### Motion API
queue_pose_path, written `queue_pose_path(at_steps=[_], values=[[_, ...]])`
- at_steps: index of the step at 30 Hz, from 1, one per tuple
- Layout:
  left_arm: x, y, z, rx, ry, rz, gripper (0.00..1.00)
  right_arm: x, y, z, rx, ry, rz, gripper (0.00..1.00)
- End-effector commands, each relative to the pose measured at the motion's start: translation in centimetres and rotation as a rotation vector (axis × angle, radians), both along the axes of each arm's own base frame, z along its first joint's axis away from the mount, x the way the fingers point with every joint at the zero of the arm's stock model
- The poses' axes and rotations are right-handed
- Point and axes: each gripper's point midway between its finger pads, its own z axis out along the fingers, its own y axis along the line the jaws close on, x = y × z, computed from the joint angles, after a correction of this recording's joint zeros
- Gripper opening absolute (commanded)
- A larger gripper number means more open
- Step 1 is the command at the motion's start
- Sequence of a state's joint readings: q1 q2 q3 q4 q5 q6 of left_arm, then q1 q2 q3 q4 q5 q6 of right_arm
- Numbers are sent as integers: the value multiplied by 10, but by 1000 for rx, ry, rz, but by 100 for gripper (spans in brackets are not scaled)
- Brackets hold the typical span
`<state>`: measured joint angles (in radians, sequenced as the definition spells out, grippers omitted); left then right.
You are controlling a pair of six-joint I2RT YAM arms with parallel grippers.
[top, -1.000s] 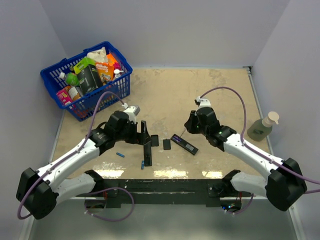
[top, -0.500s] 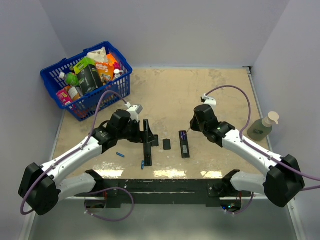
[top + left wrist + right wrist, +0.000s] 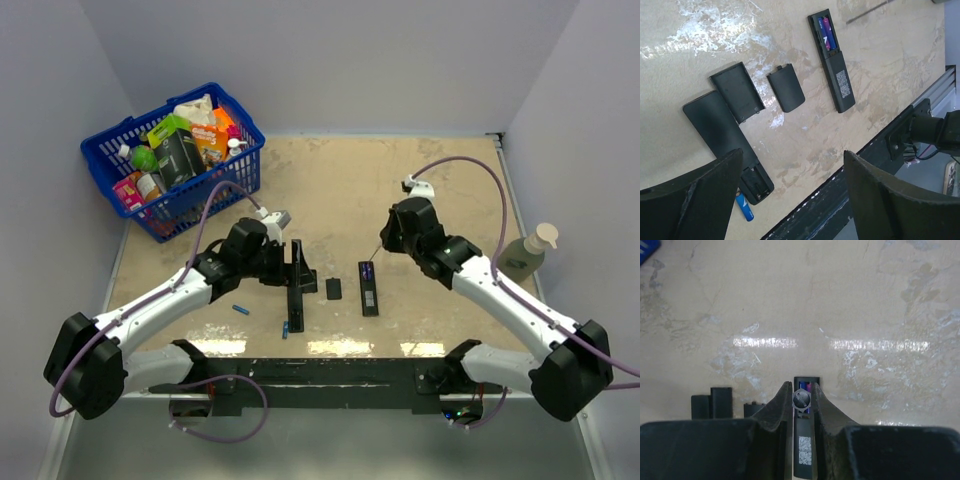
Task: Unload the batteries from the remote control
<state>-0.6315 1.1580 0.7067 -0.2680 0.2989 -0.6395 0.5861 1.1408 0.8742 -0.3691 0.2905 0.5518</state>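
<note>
Batteries (image 3: 827, 33), blue and purplish, are seen seated in open bay at 12 o'clock end of remote (image 3: 370, 291). Loose batteries (image 3: 241, 309) are seen at 7 o'clock from left gripper (image 3: 793, 156), which is spread wide, nothing held. Right gripper (image 3: 801, 389) is pinched on thin rod (image 3: 800, 399) just above bay. Cells are judged light, rigid, smooth, prone to rolling; best levered up at one end, then taken across barrel

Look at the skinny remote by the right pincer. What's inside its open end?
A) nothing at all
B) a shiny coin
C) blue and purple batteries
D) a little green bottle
C: in the left wrist view the skinny remote has its cover off, and blue and purple batteries sit in the open slot.
</note>
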Motion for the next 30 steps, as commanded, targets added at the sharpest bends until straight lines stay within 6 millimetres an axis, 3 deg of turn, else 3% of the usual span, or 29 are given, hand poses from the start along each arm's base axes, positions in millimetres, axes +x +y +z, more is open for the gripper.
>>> queue_pose_path(at_steps=[1,5,12,25,30], values=[[8,-14,25,-73,-46,-16,85,32,2,22,-60,-86,16,0],[8,-13,24,-70,-41,-11,84,49,7,22,-81,-94,29,0],[6,-10,21,-62,-36,0,84,54,9,-6,-116,-44,58,0],[5,-8,13,-33,-28,-13,84,20,1,-35,-79,33,71,0],[5,-6,12,-24,-40,-11,84,3,2,-28,-31,48,91,0]])
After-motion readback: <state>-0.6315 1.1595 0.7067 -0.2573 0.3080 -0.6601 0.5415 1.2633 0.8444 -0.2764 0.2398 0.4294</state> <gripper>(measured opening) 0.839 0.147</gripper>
